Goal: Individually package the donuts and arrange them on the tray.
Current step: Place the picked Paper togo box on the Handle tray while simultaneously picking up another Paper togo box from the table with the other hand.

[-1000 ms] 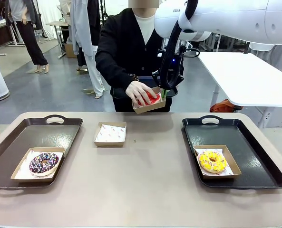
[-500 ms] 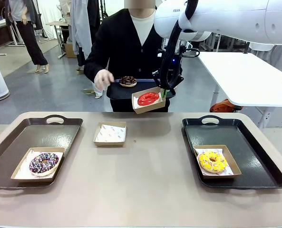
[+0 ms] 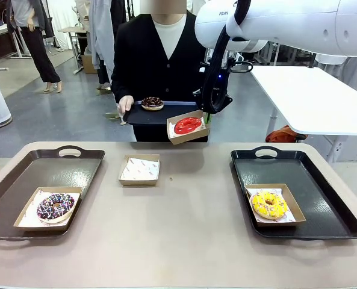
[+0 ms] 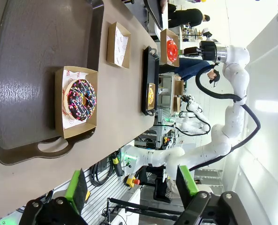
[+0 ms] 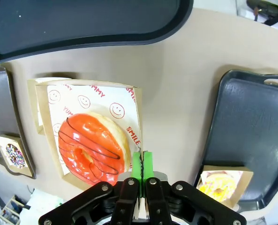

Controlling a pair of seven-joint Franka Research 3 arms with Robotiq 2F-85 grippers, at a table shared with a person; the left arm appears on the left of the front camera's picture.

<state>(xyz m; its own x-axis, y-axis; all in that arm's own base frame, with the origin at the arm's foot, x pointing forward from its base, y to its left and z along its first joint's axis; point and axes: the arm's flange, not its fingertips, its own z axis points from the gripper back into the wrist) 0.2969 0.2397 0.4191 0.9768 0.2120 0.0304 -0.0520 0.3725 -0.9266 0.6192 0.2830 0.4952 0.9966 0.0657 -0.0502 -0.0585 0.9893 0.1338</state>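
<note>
Four donuts ringed the empty box (image 3: 139, 169): sprinkled donut (image 3: 55, 206) left of it, yellow donut (image 3: 269, 205) right of it, and red donut (image 3: 188, 125) beyond it in a raised box (image 3: 187, 138), which the right gripper (image 3: 207, 117) pinched by its edge. The dark donut (image 3: 152, 103) lay farther beyond on a person's tray (image 3: 143, 115), its topping dark brown with lighter flecks. The left gripper (image 4: 131, 183) gaped, holding nothing.

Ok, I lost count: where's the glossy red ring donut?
In the front view the glossy red ring donut sits in a brown cardboard box held up by the right gripper, above the table's far edge, beside the person's black tray.
</note>
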